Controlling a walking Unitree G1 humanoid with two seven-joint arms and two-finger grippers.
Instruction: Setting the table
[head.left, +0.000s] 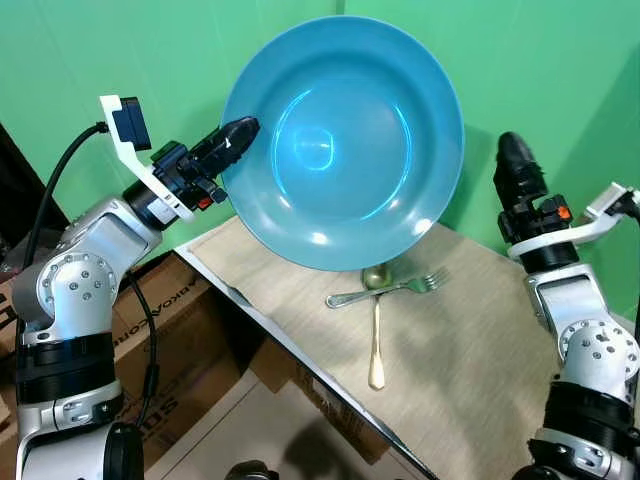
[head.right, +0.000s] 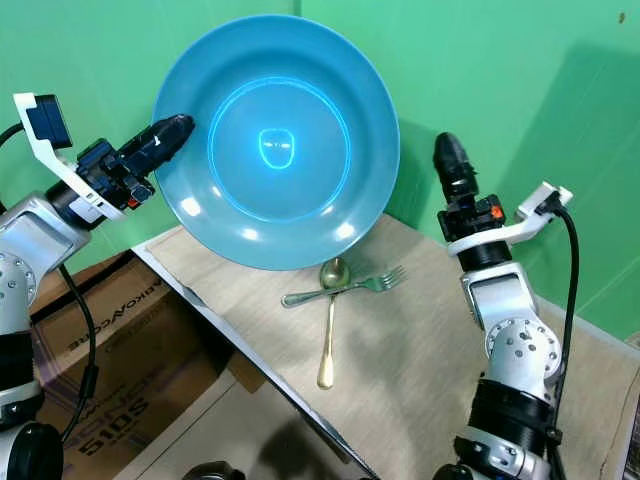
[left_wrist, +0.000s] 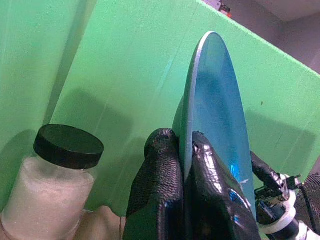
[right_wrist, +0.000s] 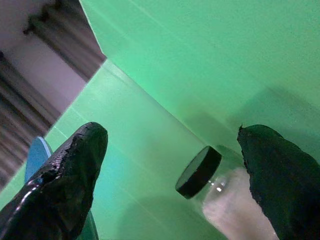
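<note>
Cardboard boxes (head.left: 170, 330) sit lowest in the head views, at the lower left of the frame, beside the table's edge. Next comes the beige woven table mat (head.left: 470, 350), running from the centre toward the lower right. On it, near the middle of the frame, a gold spoon (head.left: 376, 335) lies with its handle toward the camera and its bowl away, and a silver fork (head.left: 385, 289) lies across the spoon just below the bowl, tines pointing right.

Above the cutlery, the big blue plate (head.left: 345, 140) takes up the upper centre of the frame, held up off the table and tilted so its hollow faces the camera. The left gripper (head.left: 238, 133) reaches in from the left of the frame and pinches the plate's left rim; in the left wrist view its two black fingers (left_wrist: 160, 190) are pressed on either side of the thin blue edge. The right gripper (head.left: 515, 160) stands upright at the right of the frame, just beside the plate's right rim but apart from it, and the right wrist view shows its fingers (right_wrist: 65, 170) spread wide with nothing between them.

Farthest back, the wrist views show a glass jar (left_wrist: 52, 185) with a black lid and white contents, standing against the green wall (head.left: 560, 70).
</note>
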